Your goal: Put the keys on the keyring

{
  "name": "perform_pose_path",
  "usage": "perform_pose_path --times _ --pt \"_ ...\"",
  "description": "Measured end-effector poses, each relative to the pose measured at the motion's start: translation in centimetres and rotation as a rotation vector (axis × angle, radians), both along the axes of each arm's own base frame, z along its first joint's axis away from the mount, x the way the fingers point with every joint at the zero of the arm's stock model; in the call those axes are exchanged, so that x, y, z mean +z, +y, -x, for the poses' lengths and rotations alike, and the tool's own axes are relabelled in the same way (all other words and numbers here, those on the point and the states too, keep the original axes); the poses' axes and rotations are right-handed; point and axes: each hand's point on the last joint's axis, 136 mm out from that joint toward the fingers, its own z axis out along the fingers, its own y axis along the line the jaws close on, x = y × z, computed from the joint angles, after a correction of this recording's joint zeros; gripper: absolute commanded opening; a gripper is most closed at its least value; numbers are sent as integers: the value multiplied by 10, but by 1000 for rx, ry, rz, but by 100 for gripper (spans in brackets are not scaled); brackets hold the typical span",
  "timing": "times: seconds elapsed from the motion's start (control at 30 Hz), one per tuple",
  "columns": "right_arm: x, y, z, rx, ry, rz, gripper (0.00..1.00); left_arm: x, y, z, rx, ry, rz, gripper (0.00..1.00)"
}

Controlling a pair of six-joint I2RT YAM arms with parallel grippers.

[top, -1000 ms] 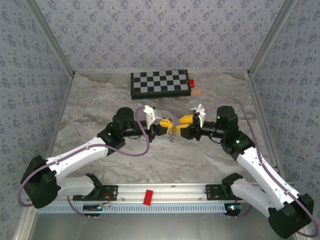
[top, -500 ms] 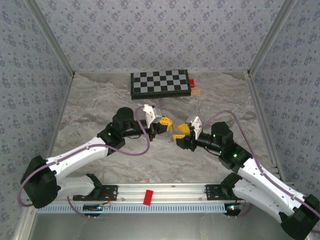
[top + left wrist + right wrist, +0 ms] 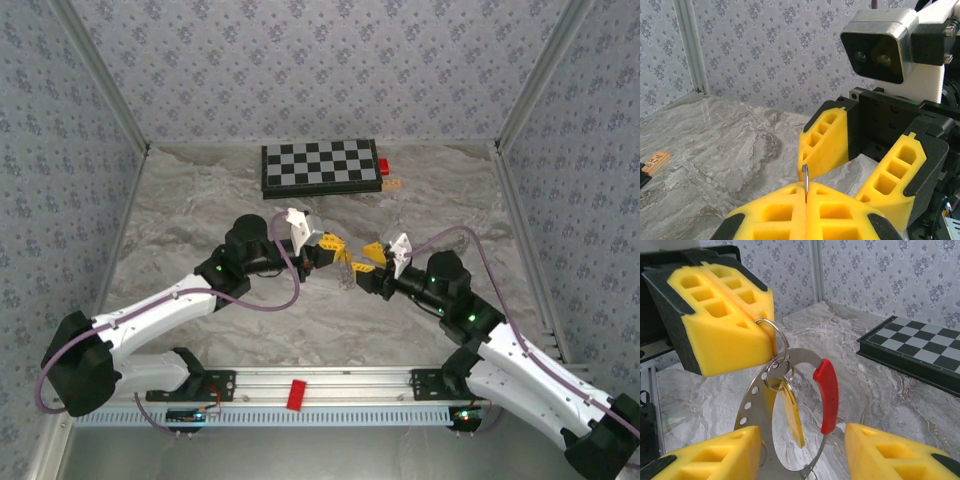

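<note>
The keyring (image 3: 754,399), a flat grey metal loop with a red section (image 3: 828,395), hangs from a small wire ring (image 3: 781,337). A yellow key (image 3: 792,415) dangles on a second small ring inside the loop. My left gripper (image 3: 771,335) is shut on the top wire ring, whose thin edge pokes out between the pads (image 3: 805,181). My right gripper (image 3: 802,430) is open, one finger on each side of the loop's lower part. From above, the left gripper (image 3: 335,250) and the right gripper (image 3: 368,256) face each other at mid-table, the keyring (image 3: 347,274) hanging between them.
A folded chessboard (image 3: 320,165) lies at the back of the marble table. A small red piece (image 3: 384,166) and a small orange piece (image 3: 394,184) lie by its right end. The orange piece (image 3: 655,160) lies flat on the table surface.
The right arm swung its wrist down toward the near side, brought its gripper lower, then drew it back slightly from the left one. The left arm held still with the ring.
</note>
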Motion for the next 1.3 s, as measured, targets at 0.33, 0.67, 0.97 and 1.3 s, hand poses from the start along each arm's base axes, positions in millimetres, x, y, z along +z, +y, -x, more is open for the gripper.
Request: perform_pose_path --times 0.33,0.67,0.97,1.3 --pt "-9 -6 -16 -11 70 -11 48 0 0 1 -7 8 2 0" --pt "-14 12 -14 93 128 -24 48 0 -1 2 -11 9 2 0" --pt "-9 14 -12 109 117 -37 49 -2 -1 1 -10 12 -2 0" --pt "-1 11 -10 105 98 -55 49 -3 -1 1 -10 13 -3 0"
